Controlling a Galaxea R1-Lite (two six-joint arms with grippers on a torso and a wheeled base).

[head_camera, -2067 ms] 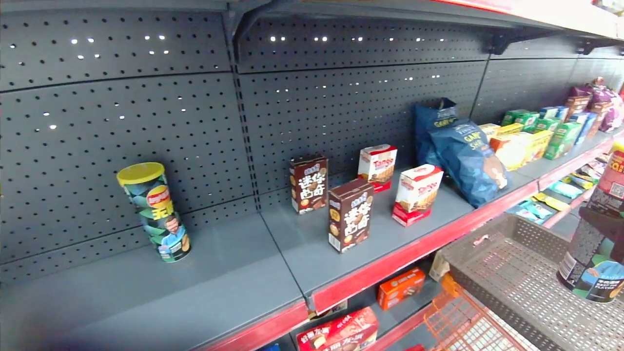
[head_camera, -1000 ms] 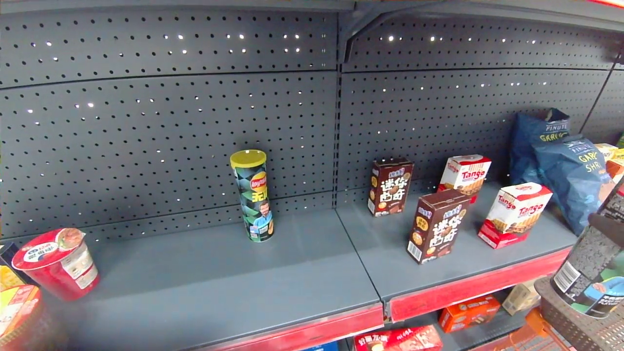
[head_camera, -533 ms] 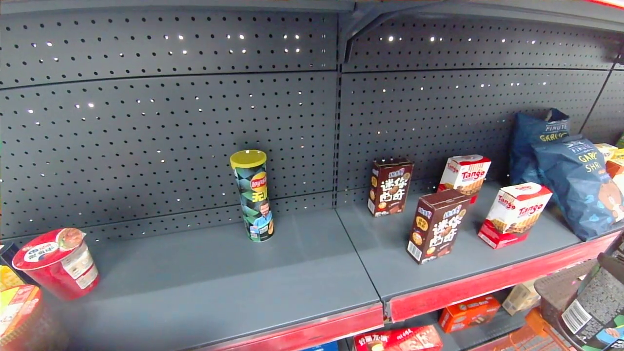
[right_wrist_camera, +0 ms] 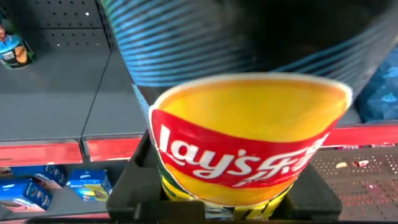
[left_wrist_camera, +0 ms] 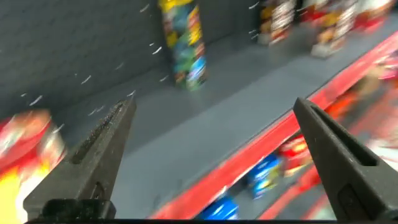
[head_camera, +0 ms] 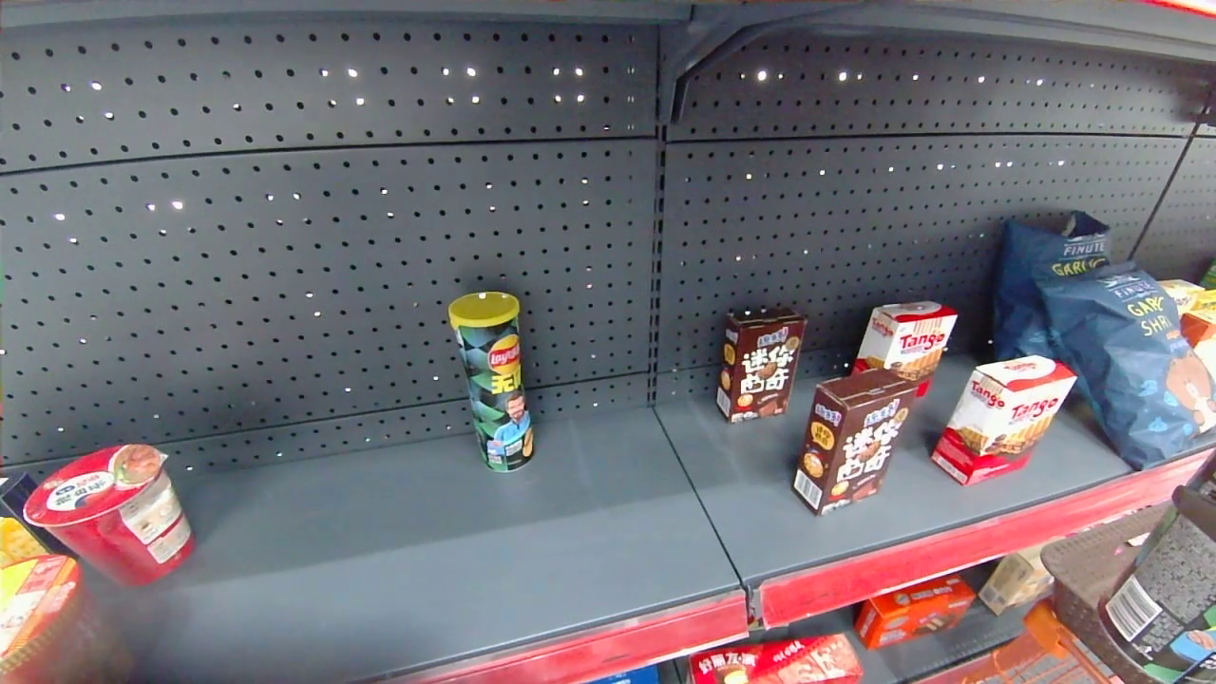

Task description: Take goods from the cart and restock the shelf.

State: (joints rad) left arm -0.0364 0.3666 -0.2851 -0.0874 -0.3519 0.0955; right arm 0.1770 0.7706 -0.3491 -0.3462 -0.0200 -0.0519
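Observation:
A tall chips can with a yellow lid stands upright at the back of the grey shelf; it also appears in the left wrist view. My right gripper is at the lower right, shut on a second chips can, beside the cart's grey basket. In the right wrist view that held can sits between the gripper's dark fingers. My left gripper hangs open in front of the shelf, nothing between its fingers.
On the shelf stand a red cup of noodles at the left, two brown boxes, two red-and-white wafer boxes and blue bags at the right. Bare shelf lies in front of and to both sides of the standing can.
The head camera swung left early on, shifting the whole shelf rightward in view. Since then the held can has shifted lower in view at the bottom right corner.

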